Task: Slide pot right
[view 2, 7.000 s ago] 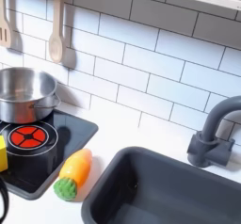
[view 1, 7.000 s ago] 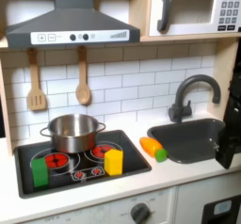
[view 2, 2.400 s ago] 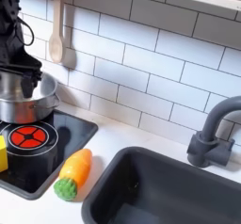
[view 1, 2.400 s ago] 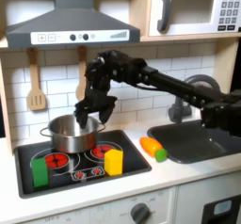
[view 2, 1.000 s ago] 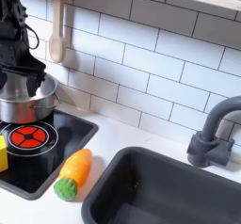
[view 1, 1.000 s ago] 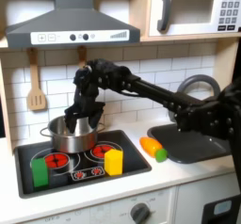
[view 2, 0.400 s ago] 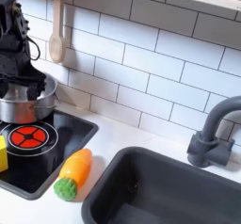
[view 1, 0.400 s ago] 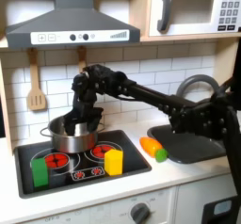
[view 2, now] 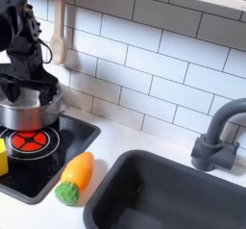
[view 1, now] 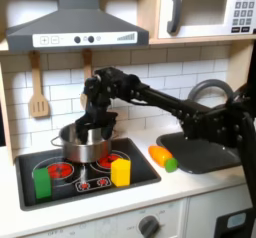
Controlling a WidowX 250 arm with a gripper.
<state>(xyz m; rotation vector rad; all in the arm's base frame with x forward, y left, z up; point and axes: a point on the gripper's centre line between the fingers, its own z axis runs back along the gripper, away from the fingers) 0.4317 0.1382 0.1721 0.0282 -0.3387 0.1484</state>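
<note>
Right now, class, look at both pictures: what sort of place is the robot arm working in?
Most likely a toy play kitchen: a stovetop with red printed burners, a dark sink with a faucet, and a microwave above white tiles.

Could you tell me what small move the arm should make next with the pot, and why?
Probably keep drawing the pot toward the first exterior view's right along the stovetop. The gripper is down at the pot's rim, and the pot sits at the stovetop's back middle, with open surface between it and the toy carrot.
</note>
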